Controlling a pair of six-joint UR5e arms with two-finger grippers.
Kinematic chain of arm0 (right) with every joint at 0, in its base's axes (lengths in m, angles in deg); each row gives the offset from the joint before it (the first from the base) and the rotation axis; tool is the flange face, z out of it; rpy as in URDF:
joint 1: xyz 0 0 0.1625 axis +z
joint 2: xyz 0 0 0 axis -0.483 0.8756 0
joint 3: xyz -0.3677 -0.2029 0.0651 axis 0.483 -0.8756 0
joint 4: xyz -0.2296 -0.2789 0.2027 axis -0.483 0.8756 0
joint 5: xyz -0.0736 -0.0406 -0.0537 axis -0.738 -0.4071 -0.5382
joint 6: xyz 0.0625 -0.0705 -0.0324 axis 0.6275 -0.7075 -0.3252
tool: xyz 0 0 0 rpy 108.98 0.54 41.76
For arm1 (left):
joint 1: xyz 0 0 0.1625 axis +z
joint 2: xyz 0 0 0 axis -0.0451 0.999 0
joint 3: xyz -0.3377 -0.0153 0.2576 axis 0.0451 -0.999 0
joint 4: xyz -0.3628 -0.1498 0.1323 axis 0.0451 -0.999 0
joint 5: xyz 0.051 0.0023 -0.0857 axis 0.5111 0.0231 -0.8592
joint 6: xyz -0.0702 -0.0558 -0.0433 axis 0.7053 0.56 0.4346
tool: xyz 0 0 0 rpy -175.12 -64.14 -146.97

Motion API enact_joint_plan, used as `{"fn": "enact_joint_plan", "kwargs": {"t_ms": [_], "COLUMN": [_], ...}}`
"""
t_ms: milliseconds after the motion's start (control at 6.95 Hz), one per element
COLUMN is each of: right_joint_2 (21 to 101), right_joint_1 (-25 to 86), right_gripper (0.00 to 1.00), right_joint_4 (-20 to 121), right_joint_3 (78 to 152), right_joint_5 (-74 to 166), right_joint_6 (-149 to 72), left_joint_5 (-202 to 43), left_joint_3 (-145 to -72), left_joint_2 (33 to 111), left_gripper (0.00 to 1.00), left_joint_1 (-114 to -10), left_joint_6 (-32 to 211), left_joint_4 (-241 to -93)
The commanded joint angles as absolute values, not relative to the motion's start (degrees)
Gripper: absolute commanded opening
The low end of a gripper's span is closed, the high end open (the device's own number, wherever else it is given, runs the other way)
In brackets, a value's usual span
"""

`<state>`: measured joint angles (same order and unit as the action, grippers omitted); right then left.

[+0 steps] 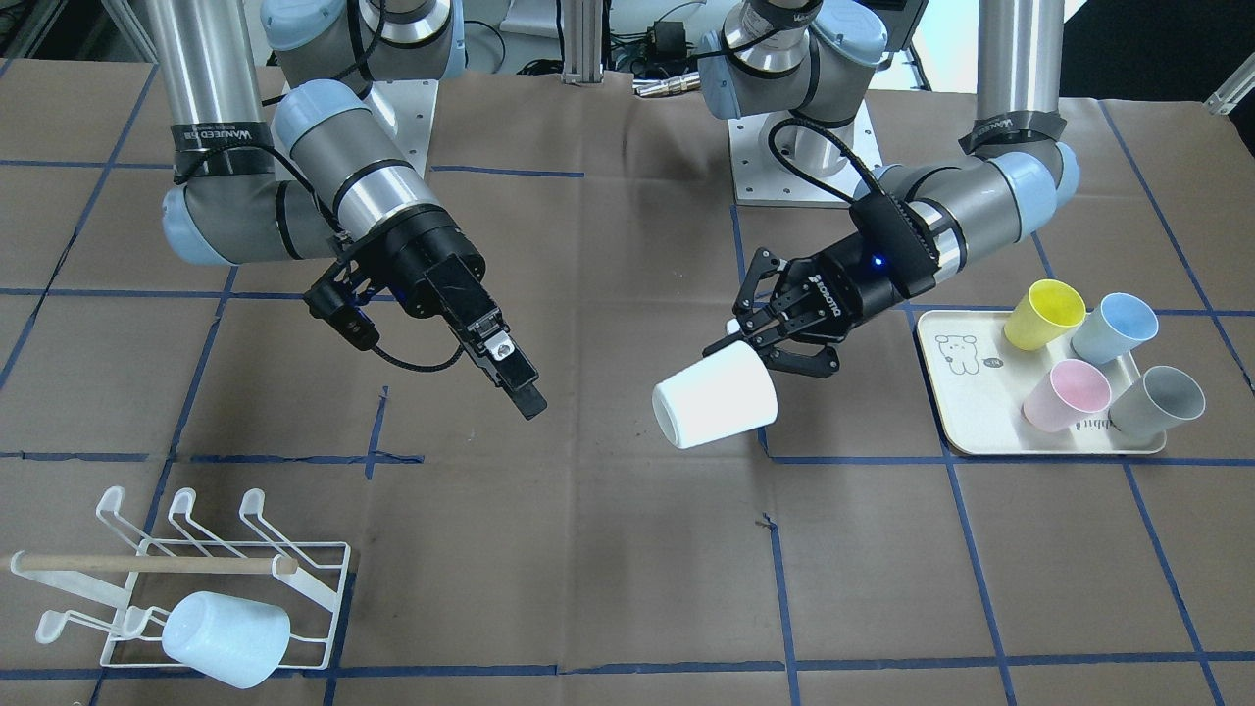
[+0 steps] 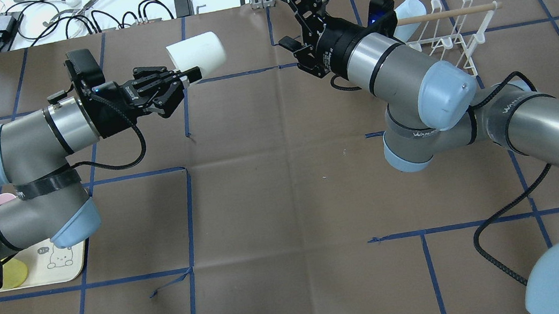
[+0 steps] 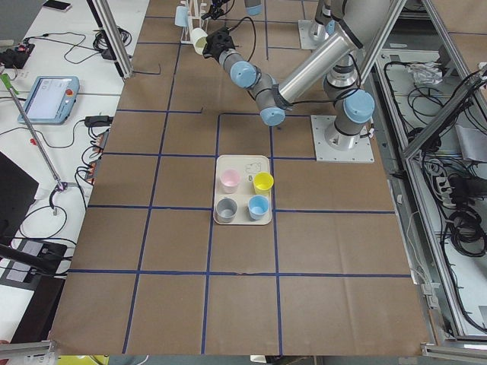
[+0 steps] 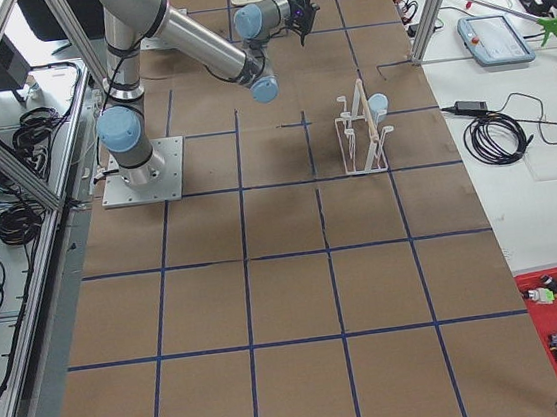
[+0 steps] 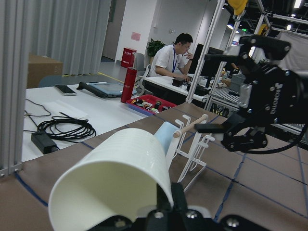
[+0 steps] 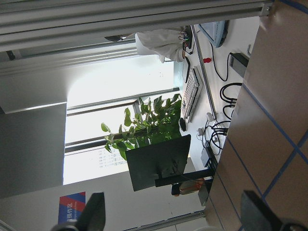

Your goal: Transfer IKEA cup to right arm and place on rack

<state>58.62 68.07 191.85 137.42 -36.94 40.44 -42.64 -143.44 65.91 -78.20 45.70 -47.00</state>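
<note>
White cup (image 2: 196, 51) pinched in left pincer (image 2: 189, 76) — right pincer (image 2: 279, 16) spread, well apart.

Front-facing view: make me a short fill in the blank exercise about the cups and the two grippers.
The cup in the left gripper is ___ in colour.
The right gripper is ___ and holds nothing.
The rack carries ___ pale blue cup.
The tray holds ___ cups.
Missing words: white, open, one, four.
</note>
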Motion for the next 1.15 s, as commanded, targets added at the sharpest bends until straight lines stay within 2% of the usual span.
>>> {"fn": "enact_joint_plan", "kwargs": {"t_ms": [0, 575, 1007], "right_joint_2": [54.15, 54.04, 53.95], "right_joint_1": [69.55, 70.42, 75.52], "right_gripper": [1.00, 0.99, 0.99], "right_joint_4": [196.47, 199.97, 200.87], "right_joint_3": [137.45, 140.60, 140.35], "right_joint_5": [-39.26, -39.61, -48.49], "right_joint_6": [42.82, 42.81, 42.81], "left_joint_5": [-42.95, -39.54, -36.29], "left_joint_3": [-148.80, -148.21, -147.42], "left_joint_2": [62.89, 64.99, 65.70], "left_gripper": [0.00, 0.00, 0.00], "left_joint_1": [-79.40, -78.61, -79.14], "left_joint_6": [50.66, 50.75, 53.99], "left_joint_4": [-41.80, -41.34, -40.91]}}
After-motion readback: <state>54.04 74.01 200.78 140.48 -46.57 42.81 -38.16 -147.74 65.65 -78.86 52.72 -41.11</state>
